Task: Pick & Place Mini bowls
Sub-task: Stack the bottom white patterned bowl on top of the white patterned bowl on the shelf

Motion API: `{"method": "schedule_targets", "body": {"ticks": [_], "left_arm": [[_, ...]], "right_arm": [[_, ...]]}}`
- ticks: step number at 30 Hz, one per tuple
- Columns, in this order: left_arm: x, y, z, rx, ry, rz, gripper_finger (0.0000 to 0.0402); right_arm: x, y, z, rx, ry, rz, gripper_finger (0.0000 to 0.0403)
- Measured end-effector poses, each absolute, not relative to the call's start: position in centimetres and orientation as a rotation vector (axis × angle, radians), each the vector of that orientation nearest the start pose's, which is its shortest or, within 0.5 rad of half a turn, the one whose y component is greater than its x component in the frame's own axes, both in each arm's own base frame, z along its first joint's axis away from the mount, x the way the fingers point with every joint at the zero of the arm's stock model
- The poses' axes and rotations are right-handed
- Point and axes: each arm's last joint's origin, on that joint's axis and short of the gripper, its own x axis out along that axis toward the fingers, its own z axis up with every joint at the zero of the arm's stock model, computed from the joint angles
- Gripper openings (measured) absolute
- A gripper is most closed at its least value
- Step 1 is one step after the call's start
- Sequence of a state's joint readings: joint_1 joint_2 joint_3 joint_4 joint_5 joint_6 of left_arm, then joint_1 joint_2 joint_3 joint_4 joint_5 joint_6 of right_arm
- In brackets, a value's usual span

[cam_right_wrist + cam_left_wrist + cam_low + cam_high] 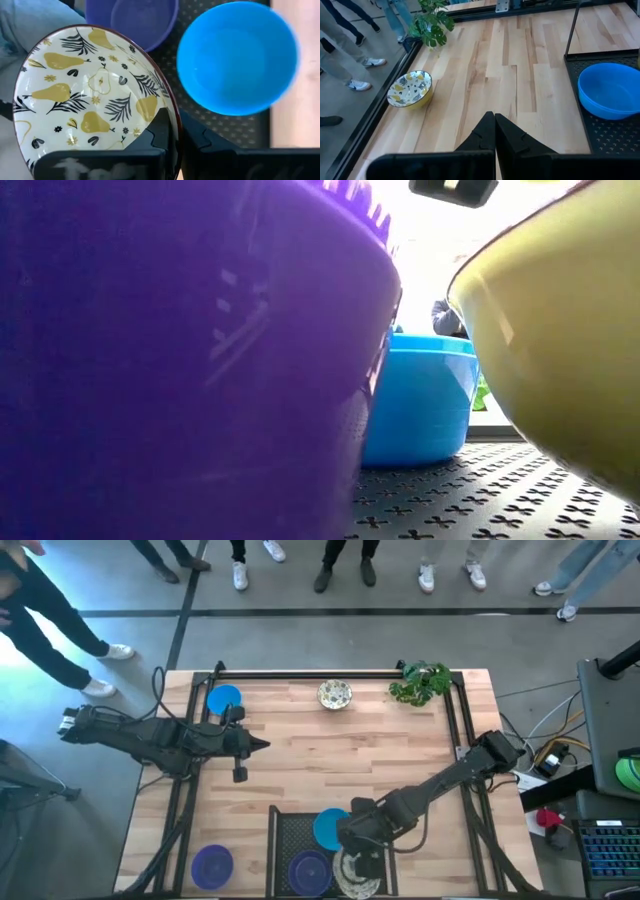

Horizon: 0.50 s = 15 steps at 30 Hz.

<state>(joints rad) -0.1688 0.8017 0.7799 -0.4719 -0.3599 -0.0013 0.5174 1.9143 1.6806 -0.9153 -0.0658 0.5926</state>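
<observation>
Two mini bowls in tray

The tabletop is pale, matt wood planking. The patterned bowl under the right gripper looks glossy, glazed. The blue bowl beside it appears smooth, satin plastic. The tray is black perforated mesh.

The left arm reaches in over the tabletop from its left edge, lying almost level and pointing toward the middle. The left gripper hangs above bare wood with its two dark fingers pressed together, nothing between them. The right arm comes from the tabletop's right edge, bends at the elbow and slants down toward the near edge. The right gripper points downward there, its fingers closed on the rim of a patterned bowl.
</observation>
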Motion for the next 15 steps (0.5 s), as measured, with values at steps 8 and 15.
{"method": "schedule_targets", "body": {"ticks": [8, 15], "left_arm": [[16.5, -1.8, 30.3, 0.135, 0.478, 0.186, 0.0], [16.5, -1.8, 30.3, 0.135, 0.478, 0.186, 0.0]], "right_arm": [[36.2, 21.1, 23.2, 0.302, 1.301, 0.174, 0.0011], [36.3, 21.6, 22.1, 0.297, 1.332, 0.183, 0.0011]]}}
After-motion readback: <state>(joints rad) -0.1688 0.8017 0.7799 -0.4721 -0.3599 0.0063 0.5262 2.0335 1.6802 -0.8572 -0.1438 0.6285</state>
